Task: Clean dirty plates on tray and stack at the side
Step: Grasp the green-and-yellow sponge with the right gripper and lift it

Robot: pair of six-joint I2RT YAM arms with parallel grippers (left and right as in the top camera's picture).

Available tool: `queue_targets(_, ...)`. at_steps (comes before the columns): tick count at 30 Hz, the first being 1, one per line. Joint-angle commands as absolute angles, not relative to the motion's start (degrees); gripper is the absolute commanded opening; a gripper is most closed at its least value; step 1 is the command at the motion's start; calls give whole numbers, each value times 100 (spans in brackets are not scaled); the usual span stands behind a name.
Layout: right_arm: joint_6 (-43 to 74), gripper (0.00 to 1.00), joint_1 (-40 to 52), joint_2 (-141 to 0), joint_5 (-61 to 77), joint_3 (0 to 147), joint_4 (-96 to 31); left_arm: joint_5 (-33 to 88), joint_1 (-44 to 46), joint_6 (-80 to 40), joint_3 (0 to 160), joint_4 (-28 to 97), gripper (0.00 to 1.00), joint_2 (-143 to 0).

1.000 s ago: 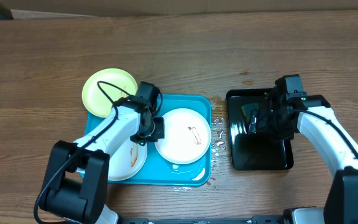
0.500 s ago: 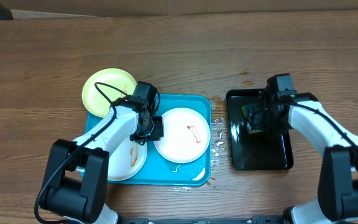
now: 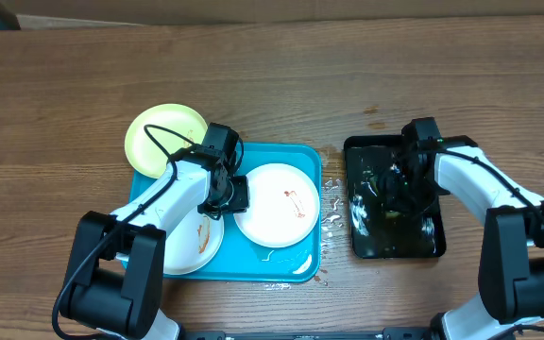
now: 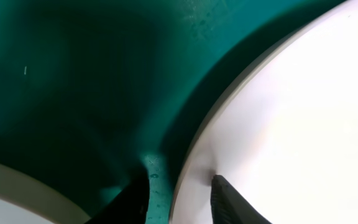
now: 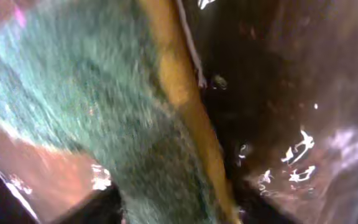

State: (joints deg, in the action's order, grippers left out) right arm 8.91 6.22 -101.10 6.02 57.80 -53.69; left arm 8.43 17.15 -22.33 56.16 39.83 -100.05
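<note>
Left hand [image 3: 235, 196], fingers [image 4: 232, 200] slightly apart, straddles rim of the white plate [image 3: 274, 225], with a smeared plate [image 3: 195, 247] just beside.

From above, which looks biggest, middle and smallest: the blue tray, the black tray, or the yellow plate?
Largest: the blue tray.
Middle: the black tray.
Smallest: the yellow plate.

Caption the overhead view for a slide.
Left gripper at the rim of a white plate on the turquoise tray; right gripper low inside the wet black tray.
</note>
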Motion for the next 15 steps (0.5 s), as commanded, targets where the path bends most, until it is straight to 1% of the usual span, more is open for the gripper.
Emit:
queue_targets(1, 878, 66, 648, -10232, 587, 6123, -5481, 845, 1699, -2231, 5535, 3975, 37, -10082)
queue_targets(6, 873, 73, 648, -10235, 580, 6346, -5231, 845, 1702, -2231, 5533, 3977, 40, -10084)
queue_targets(13, 875, 73, 648, -10237, 563, 6084, -4650, 860, 1702, -2233, 5533, 3975, 40, -10082)
queue_targets(15, 875, 71, 648, -10237, 617, 5957, -4456, 860, 1699, -2233, 5533, 3951, 41, -10082)
